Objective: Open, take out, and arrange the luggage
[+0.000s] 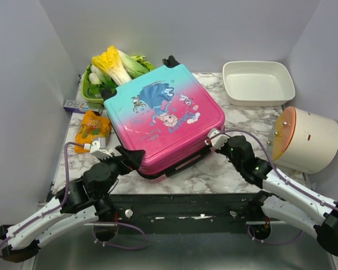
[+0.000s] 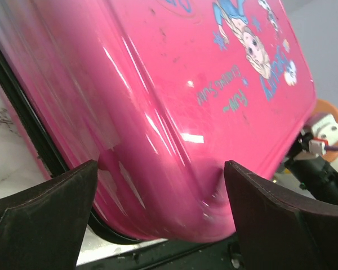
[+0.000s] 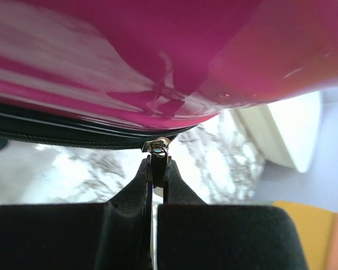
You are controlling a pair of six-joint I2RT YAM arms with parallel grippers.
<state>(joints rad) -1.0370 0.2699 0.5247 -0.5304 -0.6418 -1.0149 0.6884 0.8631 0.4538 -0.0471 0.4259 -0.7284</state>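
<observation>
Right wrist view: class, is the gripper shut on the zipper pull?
Yes, the right gripper pinches the metal zipper pull at the luggage seam.

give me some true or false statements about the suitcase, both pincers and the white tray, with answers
1. The luggage lies flat, printed side up. True.
2. The right pincer is shut on the zipper pull. True.
3. The left pincer is clamped shut on the luggage. False: it is open, its fingers on either side of a pink corner.
4. The leafy greens lie in the white tray. False: they sit in the green basket at the back left.
</observation>
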